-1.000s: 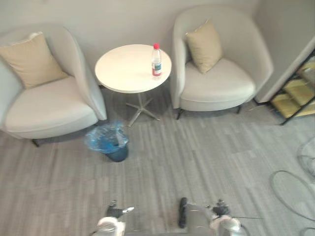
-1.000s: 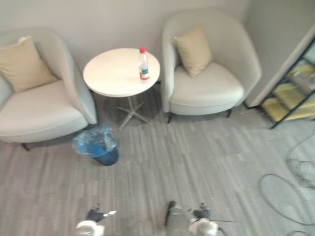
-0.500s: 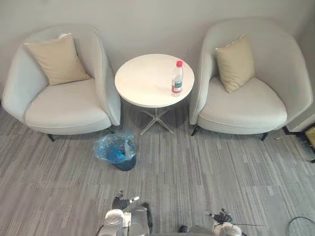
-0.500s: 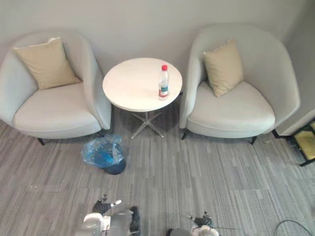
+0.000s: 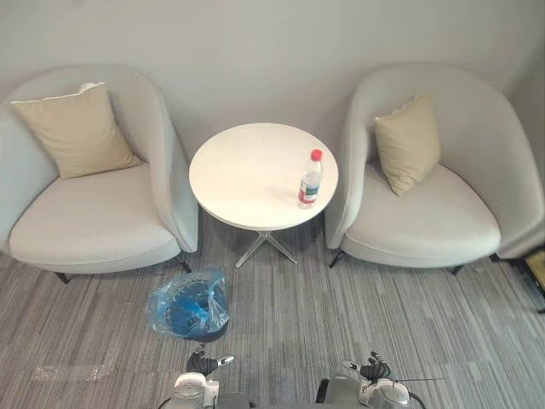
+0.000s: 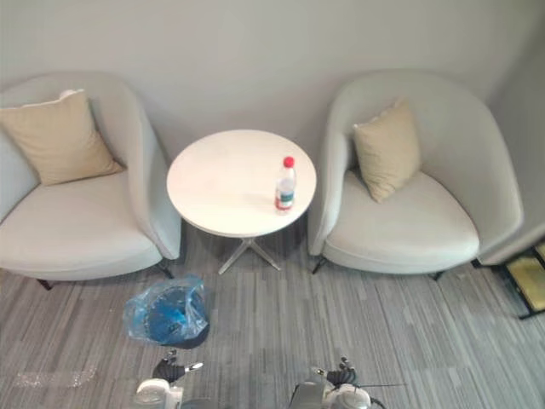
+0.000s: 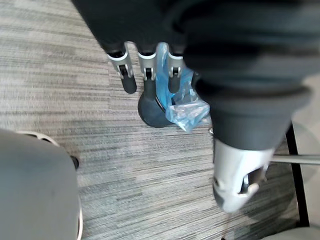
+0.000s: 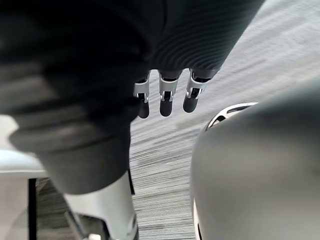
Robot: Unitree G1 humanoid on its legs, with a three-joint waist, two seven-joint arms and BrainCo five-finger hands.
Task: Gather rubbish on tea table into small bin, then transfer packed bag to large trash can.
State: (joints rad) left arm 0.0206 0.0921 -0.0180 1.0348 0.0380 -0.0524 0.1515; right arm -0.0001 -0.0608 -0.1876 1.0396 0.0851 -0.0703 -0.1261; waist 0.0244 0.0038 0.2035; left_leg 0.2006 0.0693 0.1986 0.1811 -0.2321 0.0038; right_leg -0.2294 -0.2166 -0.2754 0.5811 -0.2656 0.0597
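A clear plastic bottle (image 5: 310,180) with a red cap stands upright near the right edge of the round white tea table (image 5: 247,170). On the carpet in front of the table's left side sits the small dark bin (image 5: 187,305), lined with a crumpled blue bag. Both hands hang low at the bottom of the eye views, far from the table. My left hand (image 5: 204,365) is just below the bin, and its fingers (image 7: 129,82) hang relaxed and empty over the carpet on the near side of the bin (image 7: 150,110). My right hand (image 5: 372,371) is open too, its fingers (image 8: 165,102) holding nothing.
Two pale armchairs flank the table, the left one (image 5: 94,213) and the right one (image 5: 434,213), each with a tan cushion. Grey striped carpet spreads between me and the table. A dark shelf corner (image 5: 538,271) pokes in at the right edge.
The whole picture has shifted: the camera swung so the table and both chairs sit centred and nearer. Bottle and bin have not moved. Both hands stay low and empty.
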